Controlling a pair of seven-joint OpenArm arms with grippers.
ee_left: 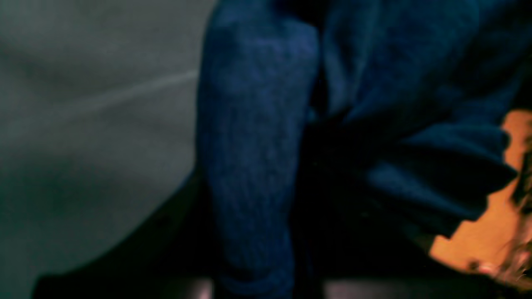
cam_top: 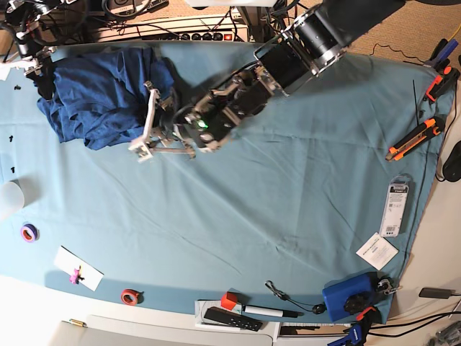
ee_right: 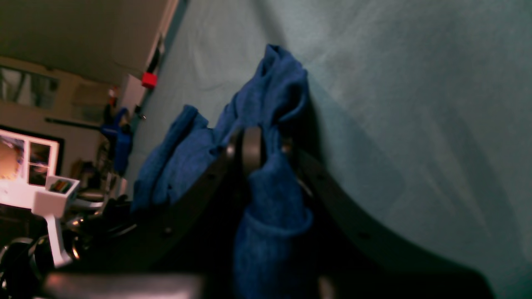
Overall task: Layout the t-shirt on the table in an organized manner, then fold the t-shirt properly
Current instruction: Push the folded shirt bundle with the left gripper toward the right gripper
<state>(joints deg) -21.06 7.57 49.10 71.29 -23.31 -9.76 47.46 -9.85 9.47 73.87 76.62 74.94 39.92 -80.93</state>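
Note:
The dark navy t-shirt [cam_top: 101, 101] lies bunched in a heap at the far left corner of the table [cam_top: 288, 194] with its light teal cloth. My left gripper [cam_top: 160, 108] is at the heap's right edge; in the left wrist view blurred navy fabric [ee_left: 249, 124] fills the space between its dark jaws, which are shut on it. My right gripper [cam_top: 42, 71] is at the heap's left edge. In the right wrist view that gripper [ee_right: 259, 143] is shut on a gathered fold of the t-shirt [ee_right: 274, 91], held well above the cloth.
Along the right edge lie an orange cutter [cam_top: 410, 138], a white packet [cam_top: 395, 196] and a blue device [cam_top: 349, 294]. At the near edge are a red tape roll [cam_top: 130, 295], a remote [cam_top: 225, 317] and a paper note [cam_top: 78, 268]. A purple tape ring [cam_top: 29, 232] sits at left.

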